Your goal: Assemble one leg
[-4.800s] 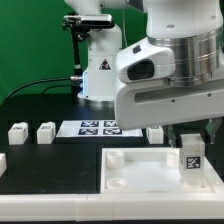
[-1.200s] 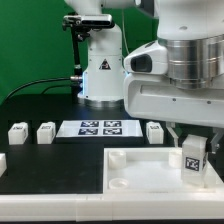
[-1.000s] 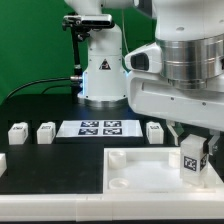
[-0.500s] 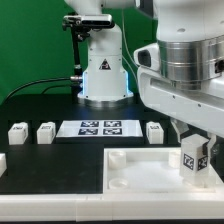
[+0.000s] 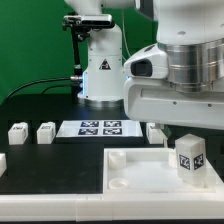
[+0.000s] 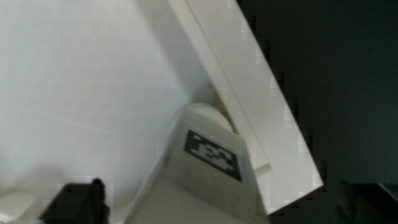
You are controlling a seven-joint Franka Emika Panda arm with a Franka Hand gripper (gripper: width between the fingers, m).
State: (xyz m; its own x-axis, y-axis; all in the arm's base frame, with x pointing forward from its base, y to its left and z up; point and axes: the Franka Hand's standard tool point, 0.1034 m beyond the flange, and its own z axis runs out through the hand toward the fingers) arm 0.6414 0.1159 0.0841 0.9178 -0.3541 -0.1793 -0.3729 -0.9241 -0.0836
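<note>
The leg (image 5: 190, 158), a small white block with a black-and-white tag on its front, stands upright at the near right corner of the large white tray-like part (image 5: 140, 172). In the wrist view the leg (image 6: 217, 150) sits against the tray's raised rim. My gripper (image 6: 217, 205) is open, with its dark fingertips (image 6: 79, 200) spread wide on either side of the leg and not touching it. In the exterior view my hand hangs just above the leg and its fingers are hard to make out.
Three more white legs stand on the black table: two at the exterior view's left (image 5: 17, 132) (image 5: 46, 131) and one (image 5: 154, 132) behind the tray. The marker board (image 5: 100, 127) lies between them. The robot base (image 5: 103, 70) stands behind it.
My fingers were closed around the leg over the tray corner. They have now let go, and the leg stands free in the corner.
</note>
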